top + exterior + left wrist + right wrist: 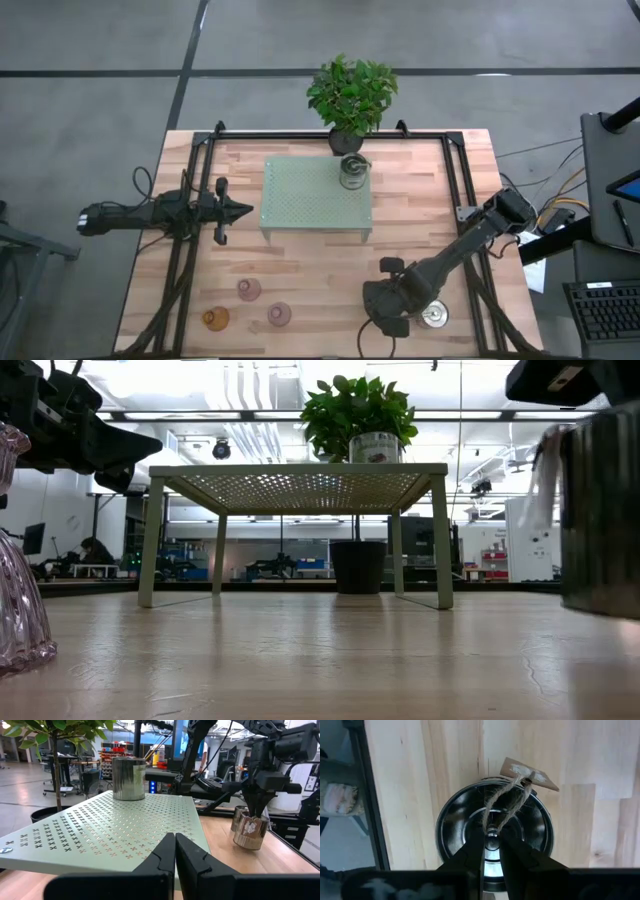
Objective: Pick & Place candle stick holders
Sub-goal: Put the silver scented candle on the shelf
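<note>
My right gripper (393, 318) stands at the table's near right, pointing down into a shiny silver holder (492, 827) that has a twine loop and a paper tag (530, 775). The same holder shows in the left wrist view (247, 830), a little tilted. A second silver holder (435, 316) stands beside it on its base. A third (352, 172) stands on the pale green stand (310, 200). Two pinkish glass holders (248, 290) (279, 314) and an amber one (214, 318) stand at the near left. My left gripper (245, 210) is shut and empty, left of the stand. My right gripper reaches from above, pointing down, into the silver holder's cup and closes its fingers (475, 850) at the cup's middle (491, 831). The twine loop (502, 802) passes between them. The fingers hide what they pinch. I cannot tell whether the holder is clear of the table.
A black-potted leafy plant (350, 95) stands at the table's far edge behind the stand. Black frame rails (190, 230) run along the left and right sides. Bare wood (320, 280) lies between the stand and the near edge.
</note>
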Tool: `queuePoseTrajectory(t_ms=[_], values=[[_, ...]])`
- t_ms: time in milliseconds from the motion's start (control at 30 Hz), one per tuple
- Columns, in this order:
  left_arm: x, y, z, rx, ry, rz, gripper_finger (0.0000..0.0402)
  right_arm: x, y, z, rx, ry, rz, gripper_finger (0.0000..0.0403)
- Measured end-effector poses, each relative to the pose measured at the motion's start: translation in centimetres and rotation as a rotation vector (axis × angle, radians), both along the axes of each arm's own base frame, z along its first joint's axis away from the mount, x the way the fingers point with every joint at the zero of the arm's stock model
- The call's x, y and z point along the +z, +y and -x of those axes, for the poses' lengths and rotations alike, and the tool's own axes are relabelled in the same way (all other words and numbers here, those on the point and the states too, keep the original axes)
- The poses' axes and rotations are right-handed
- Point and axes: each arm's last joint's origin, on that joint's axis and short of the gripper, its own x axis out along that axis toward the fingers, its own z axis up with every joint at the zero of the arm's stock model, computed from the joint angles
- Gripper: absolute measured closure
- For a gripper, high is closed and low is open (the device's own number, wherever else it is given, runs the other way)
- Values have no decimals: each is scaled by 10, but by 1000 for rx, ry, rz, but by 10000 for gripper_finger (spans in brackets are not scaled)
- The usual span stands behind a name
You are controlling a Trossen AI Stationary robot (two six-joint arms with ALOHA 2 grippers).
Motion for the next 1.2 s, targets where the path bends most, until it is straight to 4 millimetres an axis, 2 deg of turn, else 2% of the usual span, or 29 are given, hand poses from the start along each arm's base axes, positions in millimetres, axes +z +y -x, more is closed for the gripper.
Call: queuePoseTrajectory(t_ms=[200, 400, 933, 1200], values=[[0, 0, 0, 0, 0, 0, 392, 18, -18, 0, -6, -26, -13, 364], [0, 0, 0, 0, 0, 0, 392, 43, -46, 0, -30, -80, -32, 364], [0, 0, 0, 0, 0, 0, 392, 137, -123, -7, -32, -285, -4, 364], [0, 0, 0, 0, 0, 0, 392, 153, -166, -14, -88, -332, 48, 364]])
